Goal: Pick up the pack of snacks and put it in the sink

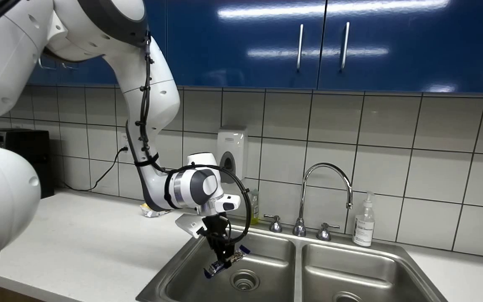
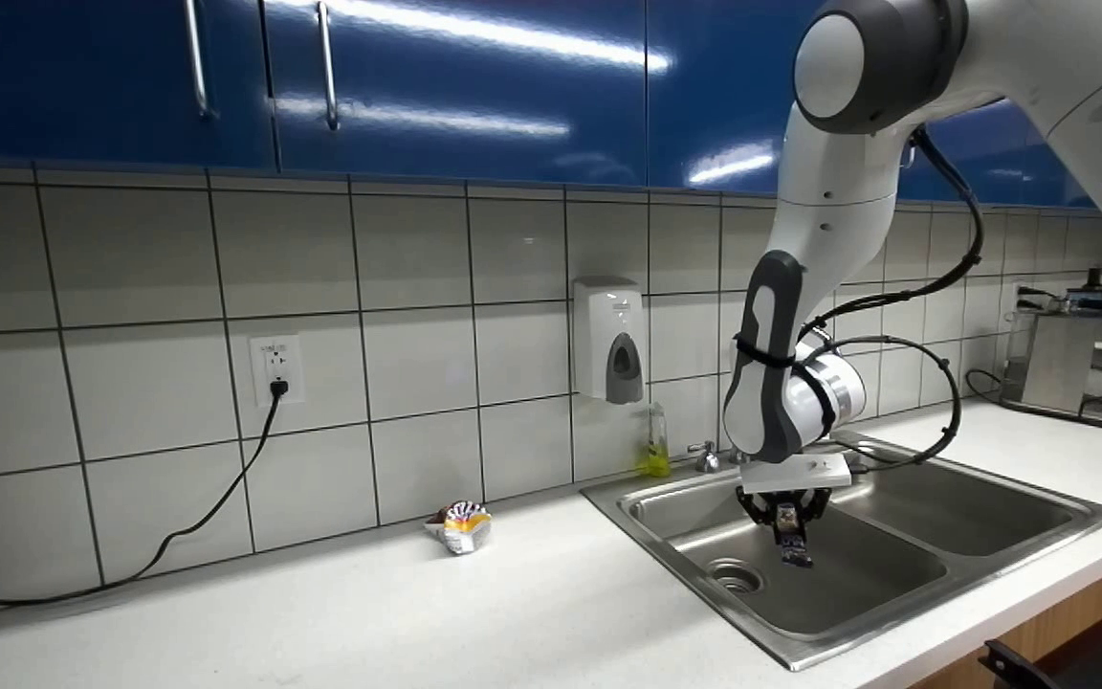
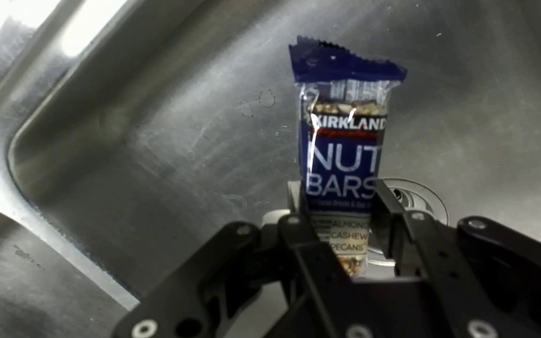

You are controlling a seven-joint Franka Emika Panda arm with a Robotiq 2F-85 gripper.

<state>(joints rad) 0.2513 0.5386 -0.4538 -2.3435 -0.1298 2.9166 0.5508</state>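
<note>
The gripper (image 3: 339, 199) pinches the nut bar (image 3: 343, 150) over the sink (image 1: 298, 270), clearance hard to judge, so lower gently before releasing.

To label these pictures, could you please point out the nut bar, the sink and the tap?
Nut bar (image 3: 343, 162), wrist view: wrapper's printed front.
Sink (image 2: 702, 576), in an exterior view: metal rim.
Tap (image 1: 303, 197), in an exterior view: upright neck.

1. Mounted overhead: blue cabinets (image 1: 245, 33) with bar handles (image 1: 299, 47).
2. Fixed to tiled wall (image 2: 417, 249): white dispenser (image 2: 604, 335).
3. Plugged into wall outlet (image 2: 275, 362): black cord (image 2: 247, 467).
4. Lying on white counter (image 2: 341, 612), near wall: crumpled wrapper (image 2: 465, 529).
5. Standing upright: labelled pump bottle (image 1: 364, 227).
</note>
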